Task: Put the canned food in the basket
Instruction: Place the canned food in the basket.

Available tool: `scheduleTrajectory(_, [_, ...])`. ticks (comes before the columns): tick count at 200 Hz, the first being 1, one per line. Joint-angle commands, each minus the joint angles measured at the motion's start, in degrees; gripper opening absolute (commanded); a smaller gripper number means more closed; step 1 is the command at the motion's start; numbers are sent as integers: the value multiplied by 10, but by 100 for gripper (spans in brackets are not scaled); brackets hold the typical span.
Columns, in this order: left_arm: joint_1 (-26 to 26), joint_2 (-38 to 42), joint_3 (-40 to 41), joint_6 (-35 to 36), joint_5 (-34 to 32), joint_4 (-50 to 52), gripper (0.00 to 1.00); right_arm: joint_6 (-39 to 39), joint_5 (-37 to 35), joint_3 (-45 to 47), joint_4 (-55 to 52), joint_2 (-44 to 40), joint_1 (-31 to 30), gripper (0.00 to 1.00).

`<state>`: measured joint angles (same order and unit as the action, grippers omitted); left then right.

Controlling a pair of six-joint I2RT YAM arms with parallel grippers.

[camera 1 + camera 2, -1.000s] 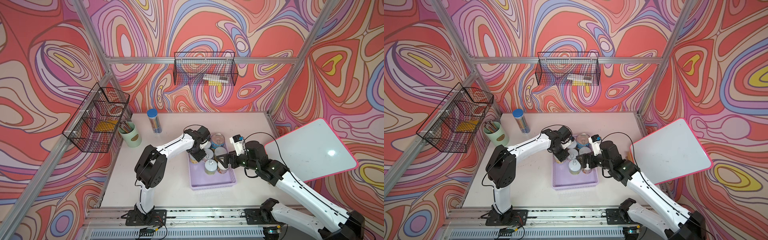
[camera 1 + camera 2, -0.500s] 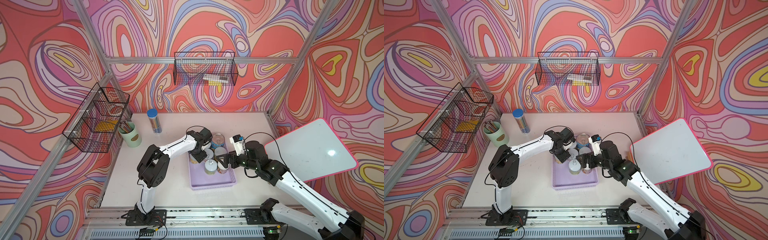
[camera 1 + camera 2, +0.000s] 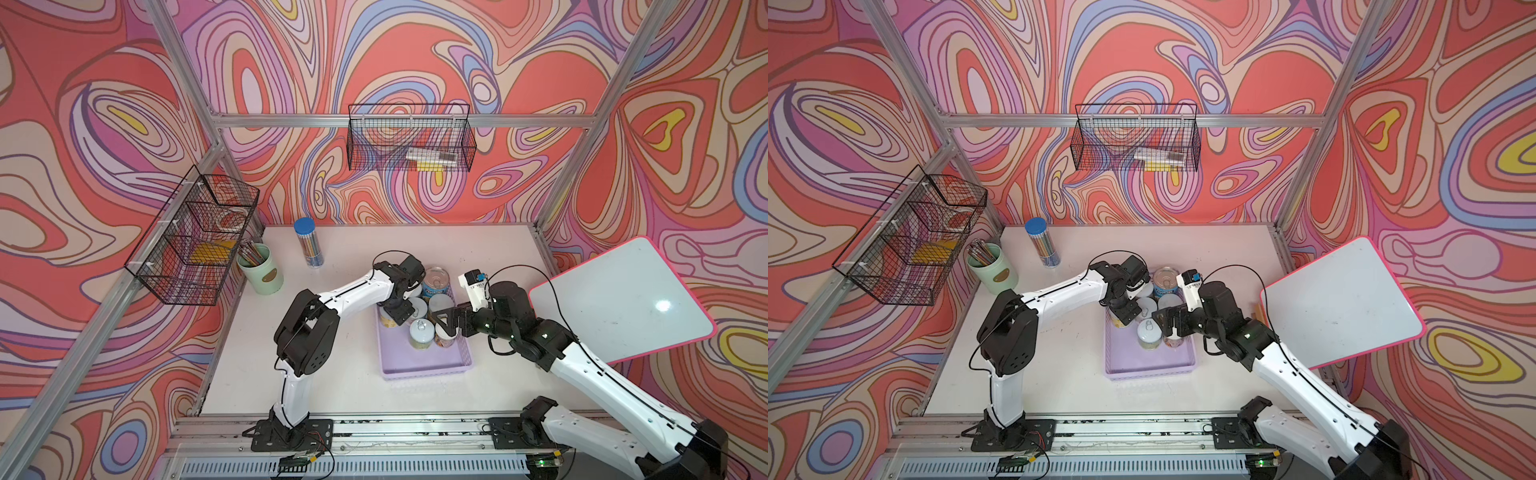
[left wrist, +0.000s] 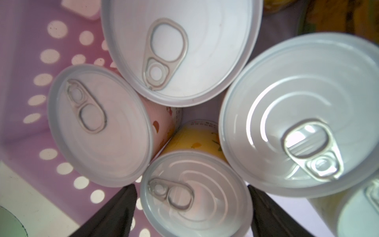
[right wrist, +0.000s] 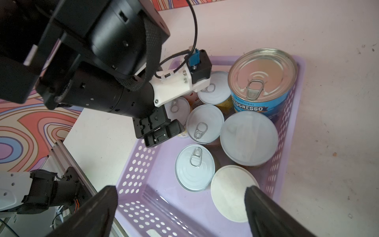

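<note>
Right wrist view: every one of the cans (image 5: 205, 123) I can find stands upright inside the lilac basket (image 5: 139, 164). They are crowded together at one end beside the big blue-labelled can (image 5: 262, 82), which leaves the other end bare. I see none loose on the counter (image 3: 353, 386) in a top view. Left tool (image 4: 190, 187) points straight down, jaws spread either side of a small can (image 4: 196, 201), with a sliver of basket showing past one finger. I judge it is letting go, not gripping. Right tool (image 5: 181, 188) hovers over the basket, jaws wide apart and empty, held back, I judge, to keep out of the left arm's way.
</note>
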<state>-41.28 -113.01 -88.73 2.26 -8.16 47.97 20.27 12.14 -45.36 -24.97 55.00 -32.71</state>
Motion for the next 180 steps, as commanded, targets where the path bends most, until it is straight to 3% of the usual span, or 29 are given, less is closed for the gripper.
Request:
scheduleTrajectory(1, [-3,42,17,-16,-3,-28,88,-2,6,-1,9,3,2,98])
scheduleTrajectory(48, [-7,143,89,-77,37,-87,89,-7,35,-21,41,24,2,98])
scheduleTrajectory(89, [-7,262,180,-139,54,-167,97,-2,52,-48,53,38,0,98])
scheduleTrajectory(125, [-7,341,223,-173,34,-206,99,8,65,-63,83,49,-2,98])
scheduleTrajectory(157, [-7,381,245,-193,-10,-233,99,14,-1,-86,86,63,-1,98])
scheduleTrajectory(180, [-6,406,264,-199,-57,-268,99,-24,-69,-94,87,65,-1,98])
